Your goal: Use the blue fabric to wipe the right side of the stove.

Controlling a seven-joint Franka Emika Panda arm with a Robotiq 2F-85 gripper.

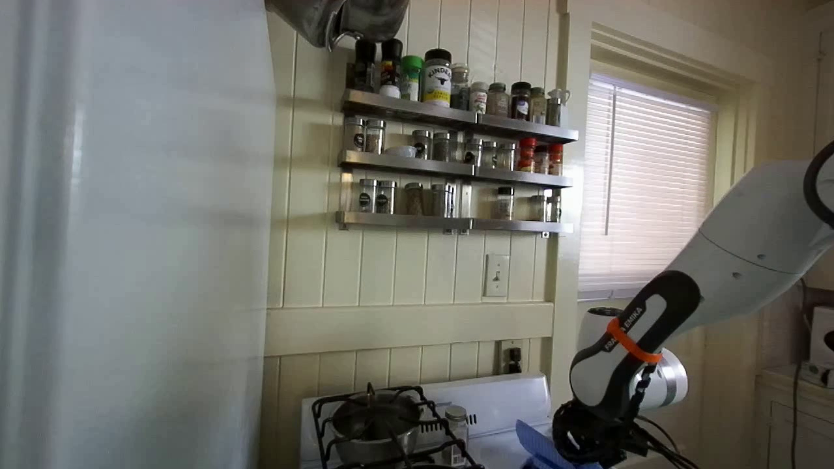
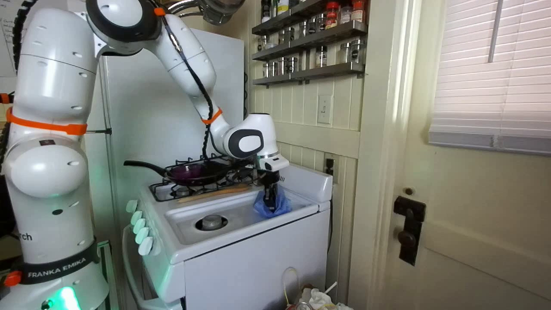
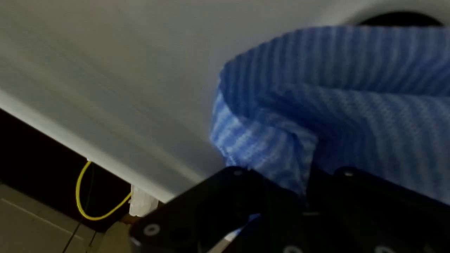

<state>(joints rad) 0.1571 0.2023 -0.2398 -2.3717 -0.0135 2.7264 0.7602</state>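
The hand (image 2: 270, 206) clenched the blue fabric (image 3: 344, 116) at the far right of the stove (image 2: 245, 262)

Black fingers (image 3: 242, 182) pinched the fabric, which bunched between them in the wrist view and spread in folds just beside a dark round opening (image 3: 400, 19), partly hidden. The fabric lay on the right side of the stove top, near the raised back edge (image 2: 308, 183), farther off than the exposed burner (image 2: 212, 222). To its left, a wooden utensil (image 2: 211, 194) lay along the middle of the stove; a frying pan (image 2: 193, 172) sat on the left side.
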